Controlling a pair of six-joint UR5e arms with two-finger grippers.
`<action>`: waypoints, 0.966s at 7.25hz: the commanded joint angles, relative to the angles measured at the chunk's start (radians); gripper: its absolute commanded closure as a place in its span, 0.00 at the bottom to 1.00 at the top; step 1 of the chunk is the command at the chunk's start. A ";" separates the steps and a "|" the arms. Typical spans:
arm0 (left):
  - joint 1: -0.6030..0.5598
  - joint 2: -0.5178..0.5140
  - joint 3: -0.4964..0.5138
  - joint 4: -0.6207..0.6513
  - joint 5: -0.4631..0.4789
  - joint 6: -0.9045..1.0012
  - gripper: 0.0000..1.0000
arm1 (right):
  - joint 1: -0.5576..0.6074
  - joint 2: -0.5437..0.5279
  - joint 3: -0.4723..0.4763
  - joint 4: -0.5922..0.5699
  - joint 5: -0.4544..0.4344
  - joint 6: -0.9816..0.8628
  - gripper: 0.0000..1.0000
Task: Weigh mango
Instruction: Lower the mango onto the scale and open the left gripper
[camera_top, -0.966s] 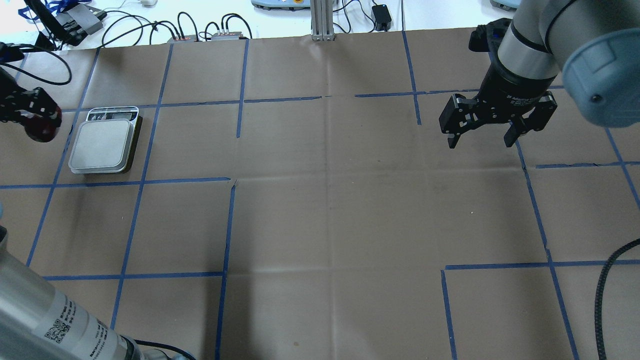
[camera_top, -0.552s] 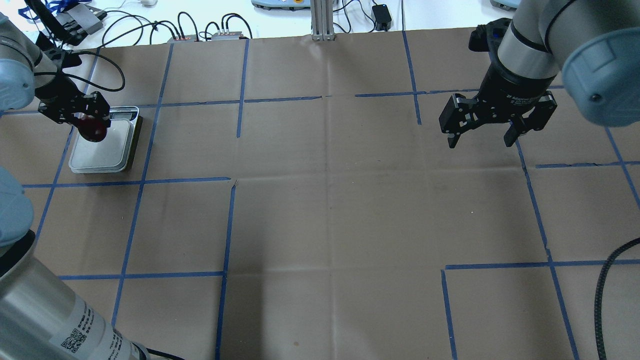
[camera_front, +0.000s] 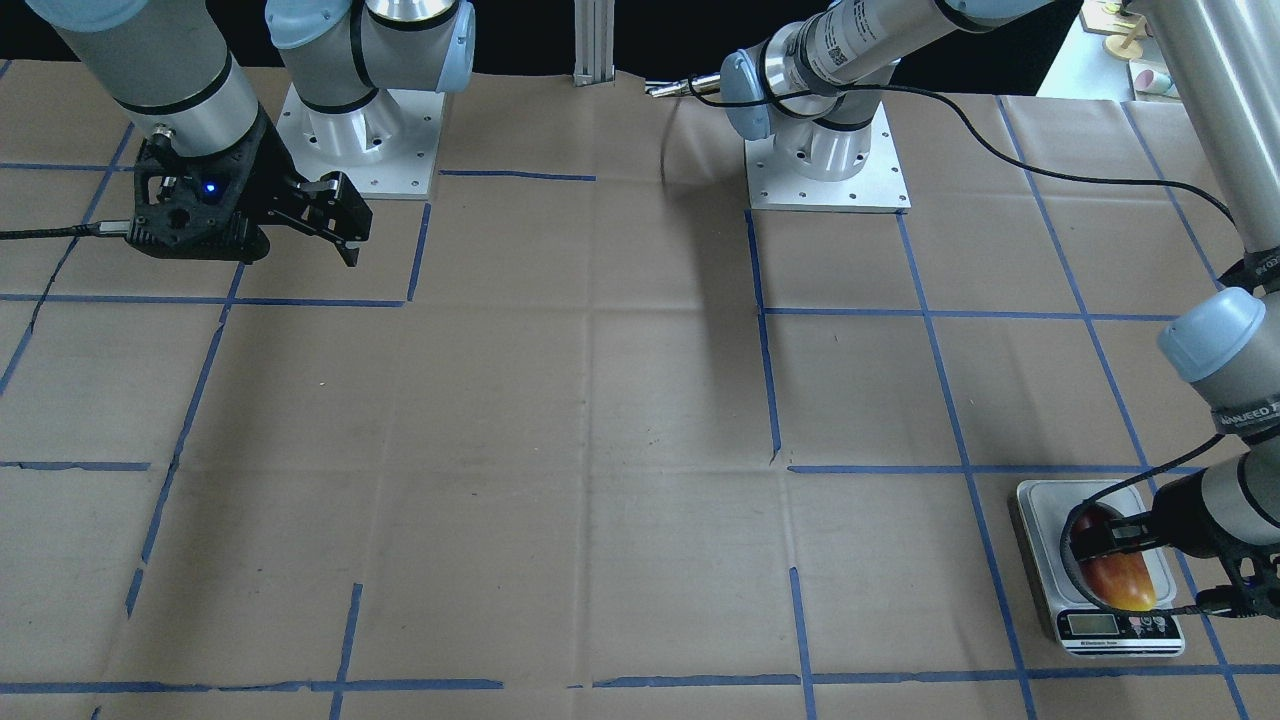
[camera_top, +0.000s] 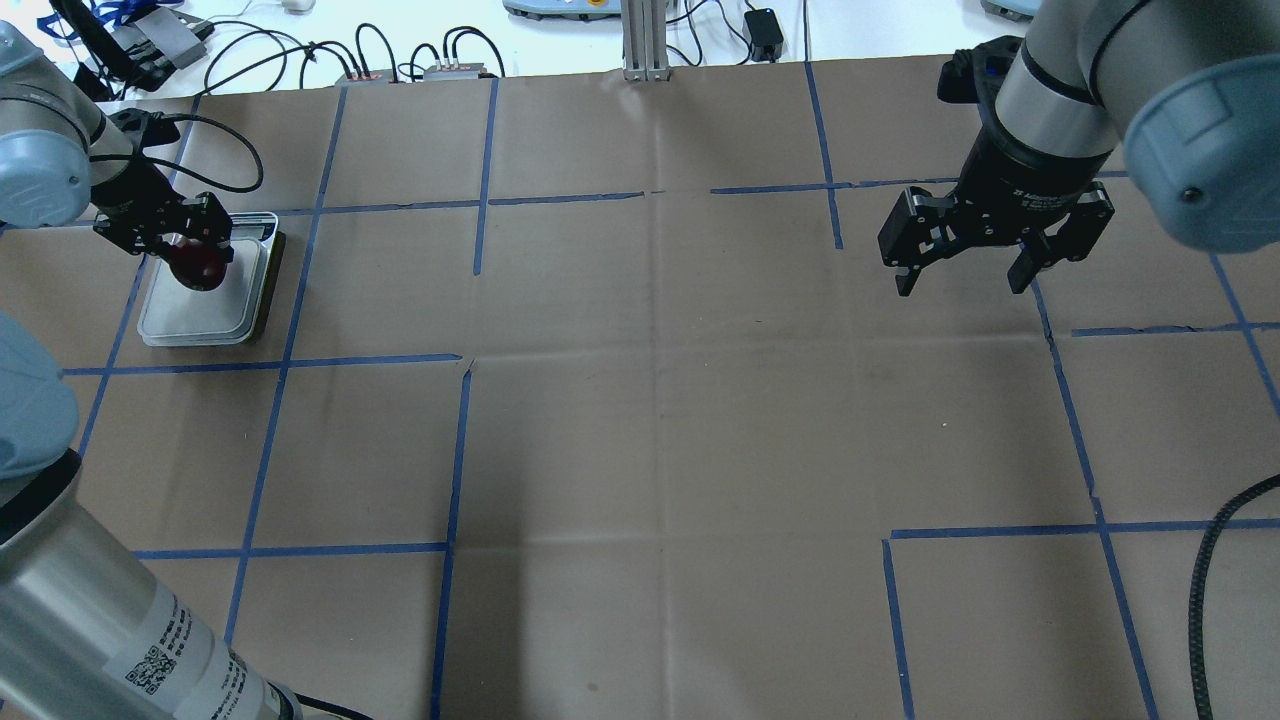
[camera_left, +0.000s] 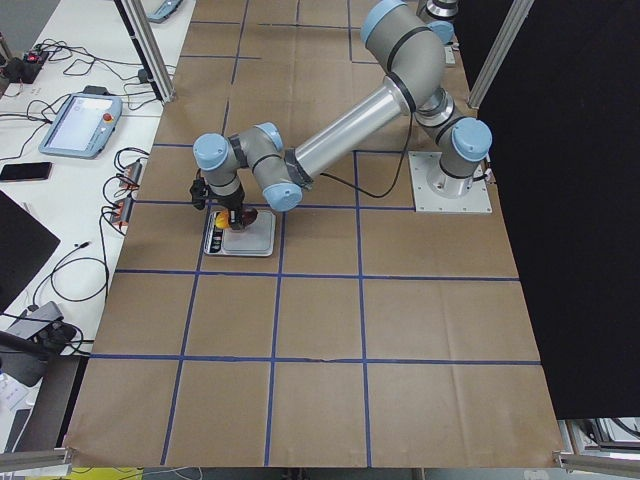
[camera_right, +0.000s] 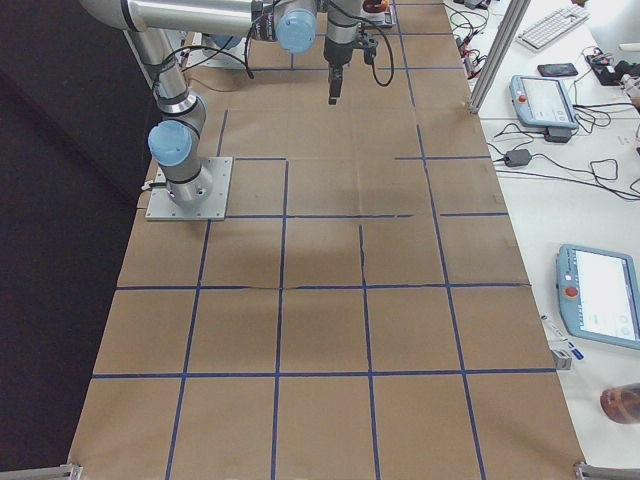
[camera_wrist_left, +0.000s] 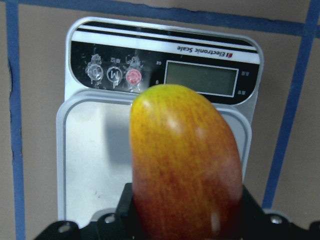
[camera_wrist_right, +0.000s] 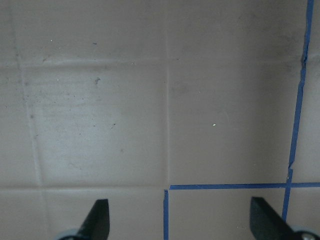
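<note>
My left gripper (camera_top: 185, 245) is shut on the mango (camera_top: 205, 268), a glossy fruit, dark red at the gripped end and yellow at the tip. It holds the mango over the platform of the silver scale (camera_top: 200, 315) at the table's far left. In the left wrist view the mango (camera_wrist_left: 185, 165) points toward the blank display (camera_wrist_left: 201, 78), above the platform (camera_wrist_left: 90, 160). I cannot tell whether it touches. The front view shows the mango (camera_front: 1122, 582) on or just over the scale (camera_front: 1040, 505). My right gripper (camera_top: 960, 282) is open and empty, hanging above bare paper at the far right.
Brown paper with a blue tape grid covers the table. Cables and small boxes (camera_top: 400, 65) and an aluminium post (camera_top: 645, 40) line the far edge. A black cable (camera_top: 1215, 570) hangs at the right. The arm bases (camera_front: 355, 140) stand on the robot's side.
My left gripper has carried the mango rightward from beside the scale to over its platform. The right arm has not moved.
</note>
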 joint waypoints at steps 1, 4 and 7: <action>0.001 0.016 0.008 -0.001 0.004 -0.001 0.00 | 0.000 0.000 0.000 0.000 0.000 0.000 0.00; -0.013 0.161 0.017 -0.112 0.006 -0.083 0.00 | 0.000 0.000 0.000 0.000 0.000 0.000 0.00; -0.182 0.362 -0.005 -0.303 0.004 -0.356 0.00 | 0.000 0.000 0.000 0.000 0.000 0.000 0.00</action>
